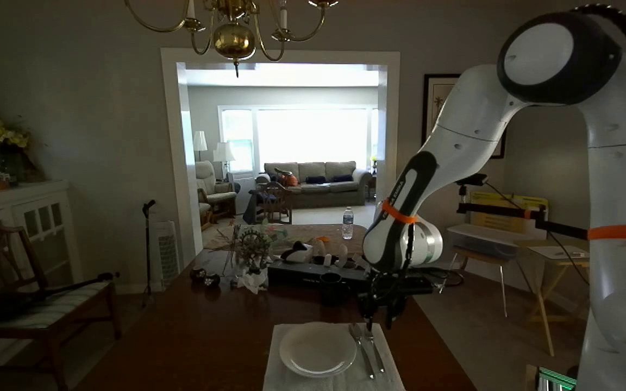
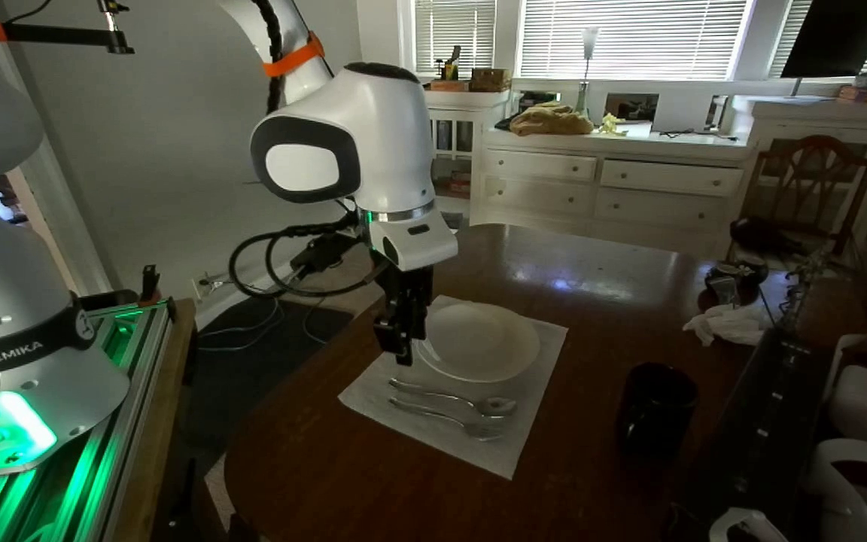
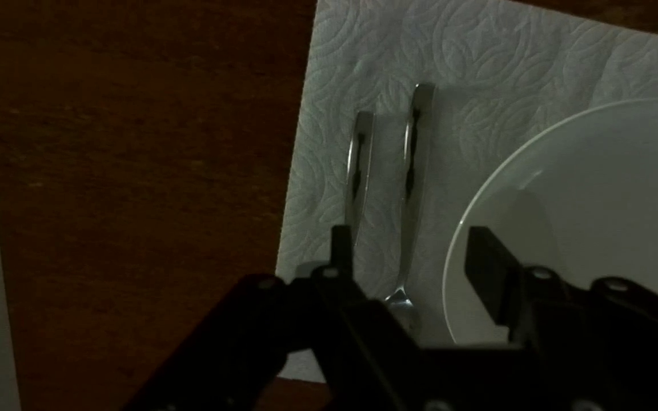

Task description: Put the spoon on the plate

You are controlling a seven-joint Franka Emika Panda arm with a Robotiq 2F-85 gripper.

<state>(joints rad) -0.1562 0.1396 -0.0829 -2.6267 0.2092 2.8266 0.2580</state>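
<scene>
Wrist view, left to right: a dark-brown wooden table carried a white embossed square sheet. On the sheet lay a slim silver metal fork, then a slender grey metal spoon, then a round white plate with a raised rim. The spoon was located beside the plate, between plate and fork. The black gripper was positioned above; its jaws were released, tips well apart. In this view the left tip overlapped the fork and the right tip overlapped the plate.

The embossing was resolved in the wrist view only. The spoon bowl and fork head were exposed in an exterior view, with a black cylindrical vessel to the right of the sheet. A clear plastic bottle appeared in an exterior view only.

In the wrist view, the left jaw concealed the fork head and part of the spoon bowl; the right frame edge cut off the plate. Contact between jaws and fork could not be determined.
</scene>
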